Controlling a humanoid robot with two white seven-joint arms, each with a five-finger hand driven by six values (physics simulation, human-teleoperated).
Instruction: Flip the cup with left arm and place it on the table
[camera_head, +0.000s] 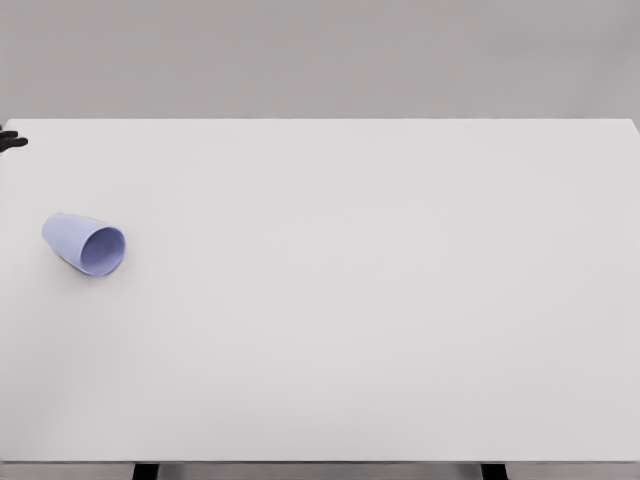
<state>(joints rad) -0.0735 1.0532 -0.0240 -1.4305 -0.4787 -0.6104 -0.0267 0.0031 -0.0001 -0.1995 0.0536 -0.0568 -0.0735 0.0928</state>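
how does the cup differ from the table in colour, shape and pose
The cup is pale lavender-blue; the table is white. The cup is a small tapered round form; the table is a broad flat rectangle. The cup lies on its side, mouth toward the lower right; the table sits level. Both look plain and matte.

You see a cup (84, 244) that looks like smooth, matt plastic in pale lavender-blue, with soft shading and no sharp highlights inside or out. Under it you have a counter (360, 300) with a plain white, matt, even surface that shows no grain or texture. The wall behind you reads flat, dull grey.
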